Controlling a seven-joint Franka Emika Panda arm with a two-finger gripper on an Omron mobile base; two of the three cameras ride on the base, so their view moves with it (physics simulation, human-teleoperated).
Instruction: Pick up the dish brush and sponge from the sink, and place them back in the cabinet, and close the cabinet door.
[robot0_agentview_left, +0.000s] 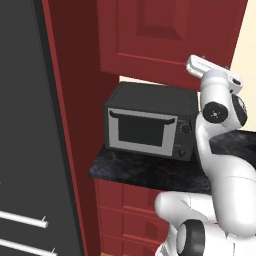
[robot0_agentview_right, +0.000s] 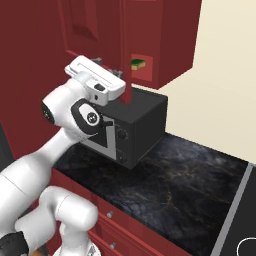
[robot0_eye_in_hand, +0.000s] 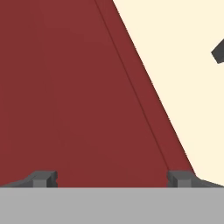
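- Right base view shows the sponge (robot0_agentview_right: 138, 63) already lying on the red inner shelf of the cabinet (robot0_agentview_right: 172, 40), a small green block with a yellowish edge, visible through the gap beside the cabinet door (robot0_agentview_right: 127, 50).
- The cabinet door stands ajar, seen nearly edge-on as a tall dark red strip coming down in front of the microwave (robot0_agentview_right: 135, 127); its long axis runs straight up and down.
- The hand (robot0_eye_in_hand: 112, 179) is released, its two dark fingertips (robot0_eye_in_hand: 42, 178) spread wide with nothing between them.
- From the hand's own camera, a flat dark red panel lies straight ahead and close, with a cream wall (robot0_eye_in_hand: 183, 65) beyond its slanting edge. I judge this panel to be the door, though I cannot tell which face of it.
- The move that remains looks like a push on the door to swing it shut, so what matters is that the door lies directly ahead of the hand and just beside it.
- The dish brush is hard to make out; I cannot tell whether it lies on the shelf behind the door.
- In the left base view the arm's wrist (robot0_agentview_left: 215, 75) rises at the right of the microwave, out in front of it, with the hand up at the cabinet's lower edge.
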